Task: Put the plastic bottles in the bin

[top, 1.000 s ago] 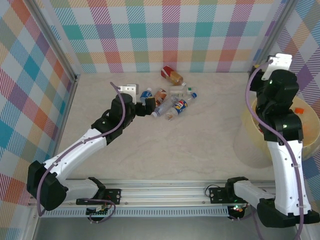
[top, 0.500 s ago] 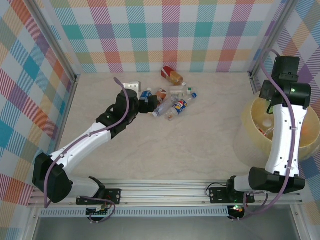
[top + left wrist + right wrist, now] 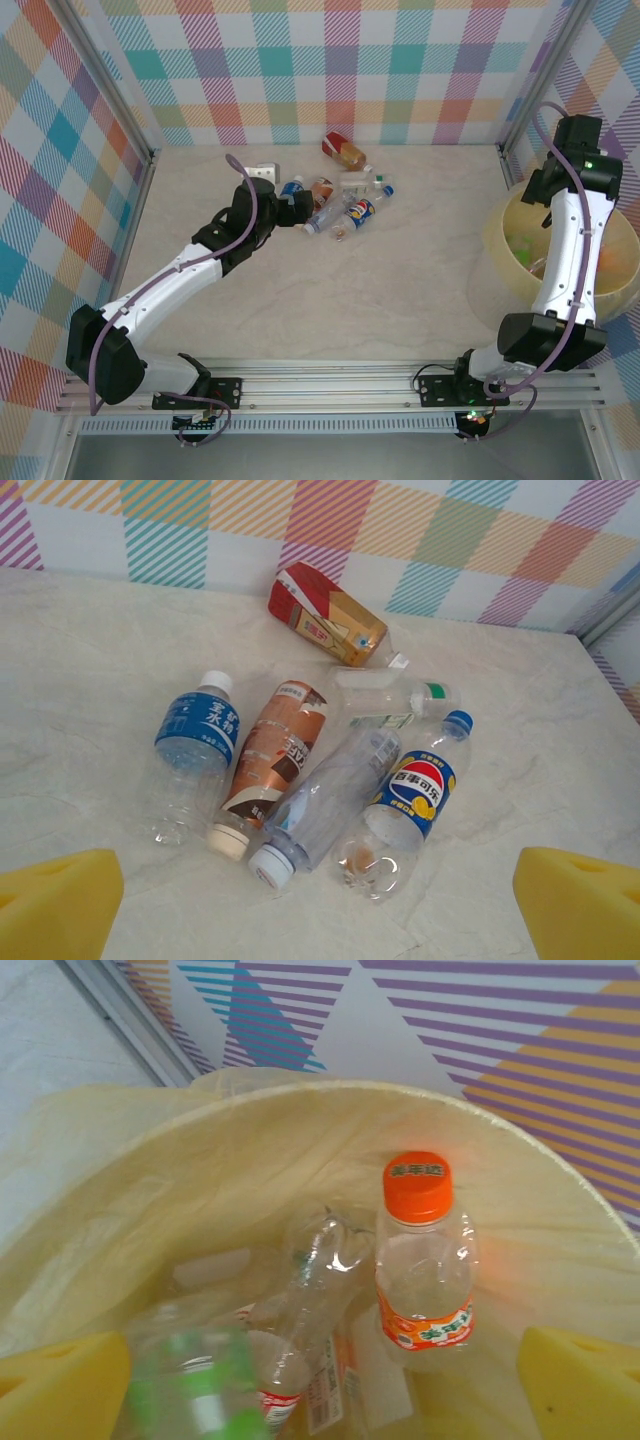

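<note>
Several plastic bottles lie in a pile on the table: a blue-labelled one (image 3: 195, 748), a brown coffee one (image 3: 272, 755), a clear one with a white cap (image 3: 330, 798), a Pepsi one (image 3: 408, 798), a green-capped one (image 3: 395, 698) and a larger red-and-brown one (image 3: 325, 615). My left gripper (image 3: 320, 905) is open just short of the pile (image 3: 340, 205), holding nothing. My right gripper (image 3: 320, 1385) hangs open over the pale-yellow bin (image 3: 300, 1100). Inside lie an orange-capped bottle (image 3: 425, 1260), a clear bottle (image 3: 320, 1280) and a blurred green-labelled bottle (image 3: 190, 1390) by the left pad.
The bin (image 3: 503, 250) stands at the table's right edge beside a metal corner post (image 3: 520, 110). Checked walls close the back and both sides. Bare marble table (image 3: 380, 290) stretches between the pile and the bin.
My right arm swung right and tipped down over the bin; a green-labelled bottle now shows blurred inside it. My left arm crept a little closer to the pile.
</note>
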Tool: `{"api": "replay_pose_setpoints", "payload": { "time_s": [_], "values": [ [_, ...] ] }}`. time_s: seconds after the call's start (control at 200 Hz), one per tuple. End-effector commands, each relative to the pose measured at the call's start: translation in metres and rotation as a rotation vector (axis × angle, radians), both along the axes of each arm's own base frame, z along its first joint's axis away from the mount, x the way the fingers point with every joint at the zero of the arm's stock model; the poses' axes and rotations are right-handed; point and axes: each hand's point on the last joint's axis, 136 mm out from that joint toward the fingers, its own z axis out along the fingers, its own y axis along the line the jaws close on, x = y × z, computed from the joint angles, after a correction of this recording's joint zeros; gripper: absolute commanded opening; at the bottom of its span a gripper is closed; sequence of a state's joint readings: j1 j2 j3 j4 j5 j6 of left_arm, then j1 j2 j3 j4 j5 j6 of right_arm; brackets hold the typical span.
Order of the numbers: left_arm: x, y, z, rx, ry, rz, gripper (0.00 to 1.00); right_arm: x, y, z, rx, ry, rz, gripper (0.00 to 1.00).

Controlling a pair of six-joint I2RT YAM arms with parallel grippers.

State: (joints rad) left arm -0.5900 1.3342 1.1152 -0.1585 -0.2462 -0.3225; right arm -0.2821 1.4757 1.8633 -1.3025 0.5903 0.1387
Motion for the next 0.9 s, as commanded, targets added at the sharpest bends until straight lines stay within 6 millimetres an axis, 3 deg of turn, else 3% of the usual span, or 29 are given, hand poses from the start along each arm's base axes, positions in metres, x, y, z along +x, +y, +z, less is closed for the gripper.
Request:
{"api": "replay_pose_setpoints", "payload": {
  "time_s": [0.0, 0.46, 0.75, 0.895],
  "values": [
    [0.001, 0.012, 0.002, -0.006, -0.002, 0.042, 1.00, -0.008, -0.005, 0.027, -0.041, -0.104, -0.056, 1.00],
    [0.011, 0.019, -0.021, -0.003, 0.088, 0.102, 1.00, 0.016, 0.053, 0.051, 0.169, -0.445, 0.162, 1.00],
    [0.017, 0.027, -0.035, -0.014, 0.148, 0.126, 1.00, 0.030, 0.110, 0.081, 0.364, -0.684, 0.400, 1.00],
    [0.017, 0.031, -0.039, -0.019, 0.159, 0.137, 1.00, 0.035, 0.156, 0.098, 0.525, -0.771, 0.613, 1.00]
  ]
}}
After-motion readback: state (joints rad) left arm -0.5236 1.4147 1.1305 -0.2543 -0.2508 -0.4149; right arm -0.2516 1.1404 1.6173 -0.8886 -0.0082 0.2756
